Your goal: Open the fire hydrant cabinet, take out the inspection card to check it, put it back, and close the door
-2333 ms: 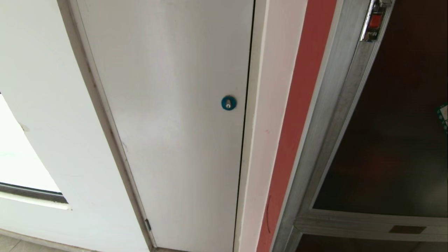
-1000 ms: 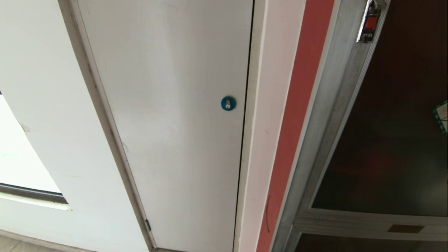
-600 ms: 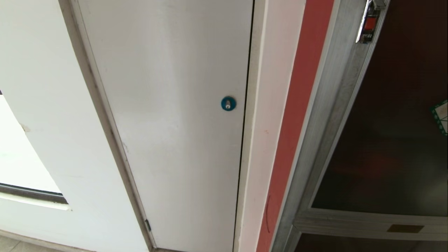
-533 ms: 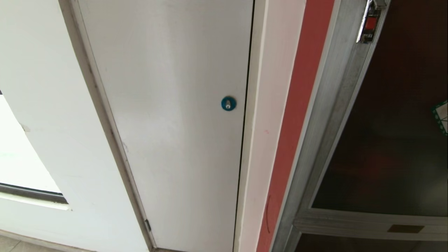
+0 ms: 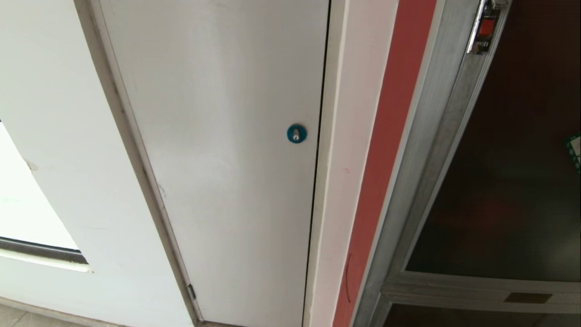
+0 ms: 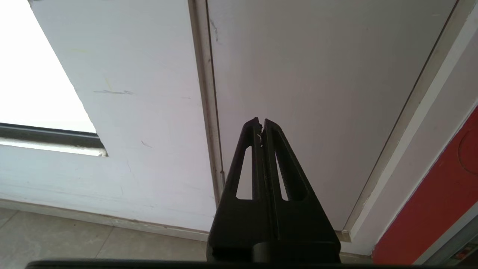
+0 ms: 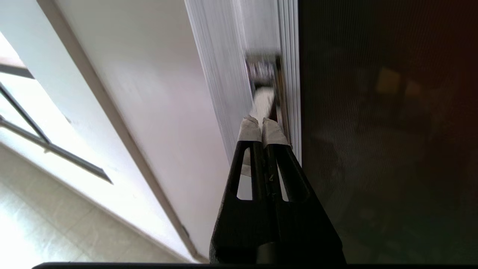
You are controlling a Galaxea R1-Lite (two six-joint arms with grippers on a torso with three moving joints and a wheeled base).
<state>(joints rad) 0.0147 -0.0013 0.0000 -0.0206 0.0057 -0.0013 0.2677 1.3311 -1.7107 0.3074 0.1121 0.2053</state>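
The fire hydrant cabinet (image 5: pixel 431 150), silver-framed, fills the right of the head view. Its door (image 5: pixel 513 172) is dark glass with a small red latch (image 5: pixel 486 27) at the top and a green-edged card (image 5: pixel 575 152) at the right edge. In the right wrist view my right gripper (image 7: pixel 262 125) is shut and empty. Its taped tips lie close along the silver edge of the door (image 7: pixel 373 142), pointing toward the blurred latch (image 7: pixel 263 71). My left gripper (image 6: pixel 261 122) is shut and hangs low before the white wall door. The inspection card is partly visible. Neither arm shows in the head view.
A plain white door (image 5: pixel 218 136) with a round blue lock (image 5: pixel 296 133) stands left of the cabinet, past a red wall strip (image 5: pixel 390 136). Below the glass door is a smaller dark panel with an orange label (image 5: pixel 528 298). A window (image 5: pixel 27 200) and floor tiles (image 6: pixel 56 239) lie at the left.
The glass door's latch edge and card have shifted slightly to the right since half a second ago, back to where they stood at first. The white door has not moved.
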